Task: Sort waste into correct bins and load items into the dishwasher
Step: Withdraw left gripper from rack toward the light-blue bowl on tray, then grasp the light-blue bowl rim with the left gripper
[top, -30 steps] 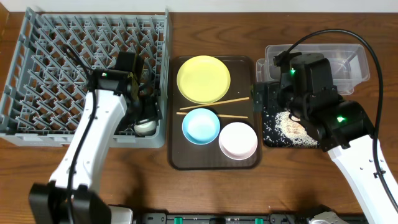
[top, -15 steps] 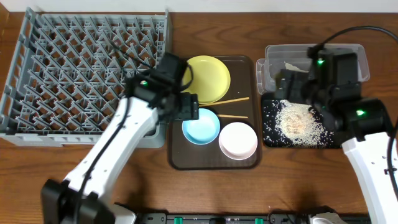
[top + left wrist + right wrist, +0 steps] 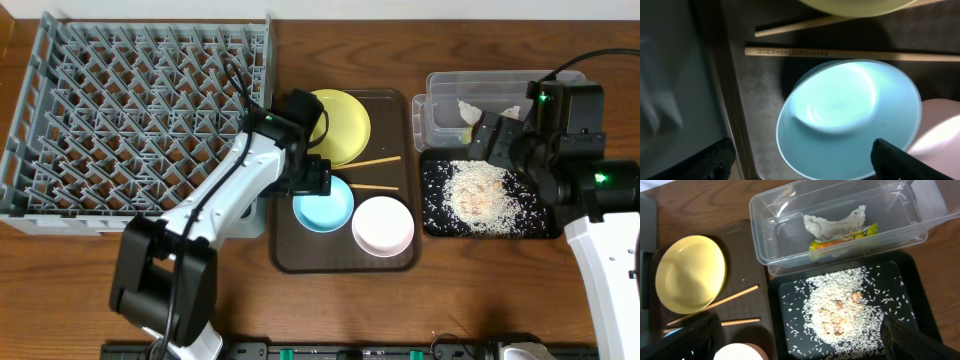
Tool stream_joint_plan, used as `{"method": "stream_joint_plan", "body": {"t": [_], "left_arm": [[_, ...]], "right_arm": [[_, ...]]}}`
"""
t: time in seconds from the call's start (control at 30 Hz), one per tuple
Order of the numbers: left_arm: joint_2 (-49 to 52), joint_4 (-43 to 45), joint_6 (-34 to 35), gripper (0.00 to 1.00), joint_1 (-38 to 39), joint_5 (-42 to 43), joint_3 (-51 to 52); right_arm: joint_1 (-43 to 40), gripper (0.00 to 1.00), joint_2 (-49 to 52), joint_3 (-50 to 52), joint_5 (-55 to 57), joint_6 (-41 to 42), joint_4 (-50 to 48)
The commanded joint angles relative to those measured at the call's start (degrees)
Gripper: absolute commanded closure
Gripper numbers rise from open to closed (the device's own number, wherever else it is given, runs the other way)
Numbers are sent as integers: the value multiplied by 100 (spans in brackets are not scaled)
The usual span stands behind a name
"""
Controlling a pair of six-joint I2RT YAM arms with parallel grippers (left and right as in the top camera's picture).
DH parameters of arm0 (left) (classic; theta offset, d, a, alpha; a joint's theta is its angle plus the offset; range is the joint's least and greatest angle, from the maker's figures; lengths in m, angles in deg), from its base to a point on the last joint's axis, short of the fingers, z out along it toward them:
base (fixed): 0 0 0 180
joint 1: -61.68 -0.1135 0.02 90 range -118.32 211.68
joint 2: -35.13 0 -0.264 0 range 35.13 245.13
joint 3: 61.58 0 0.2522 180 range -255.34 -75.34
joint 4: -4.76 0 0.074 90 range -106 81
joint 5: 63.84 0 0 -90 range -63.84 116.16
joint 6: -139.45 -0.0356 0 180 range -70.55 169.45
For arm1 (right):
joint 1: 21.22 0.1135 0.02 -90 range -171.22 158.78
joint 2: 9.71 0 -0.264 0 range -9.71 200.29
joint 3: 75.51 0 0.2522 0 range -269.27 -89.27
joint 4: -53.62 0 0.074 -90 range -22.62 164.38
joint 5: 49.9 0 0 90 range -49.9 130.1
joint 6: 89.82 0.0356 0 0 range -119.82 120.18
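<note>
A lab-style test bench: robot arms (image 3: 190,215) over a wooden table (image 3: 480,290) with a dish rack (image 3: 130,110).

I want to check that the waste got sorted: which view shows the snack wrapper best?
Right wrist: the snack wrapper lies in plain sight inside the clear tub, beside the tissue. Overhead, the right arm seems to cover it. The left wrist view misses it.

text: none legible | chopstick (image 3: 790,51): printed marks, too blurred to read | snack wrapper (image 3: 842,240): print unreadable
</note>
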Motion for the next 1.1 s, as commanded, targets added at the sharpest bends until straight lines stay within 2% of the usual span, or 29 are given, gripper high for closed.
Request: {"method": "stream_joint_plan", "body": {"t": [0.0, 0.17, 0.3, 0.47, 0.6, 0.7, 1.07], "left_arm": [[157, -9, -125, 16, -2, 13, -85], [234, 90, -144, 25, -4, 9, -83], [337, 92, -144, 26, -4, -50, -83], [492, 90, -140, 43, -2, -44, -59], [522, 96, -138, 46, -4, -46, -39], [522, 111, -136, 53, -4, -46, -37], [651, 216, -68, 54, -4, -46, 37]], "right_arm": [[-52, 1, 11, -7, 162, 74, 28], [-52, 1, 11, -7, 160, 74, 26], [-52, 1, 11, -4, 160, 74, 28], [-52, 1, 11, -4, 160, 74, 28], [-52, 1, 11, -4, 160, 74, 28], [-52, 1, 11, -4, 160, 74, 28], [-52, 1, 11, -4, 160, 74, 28]]}}
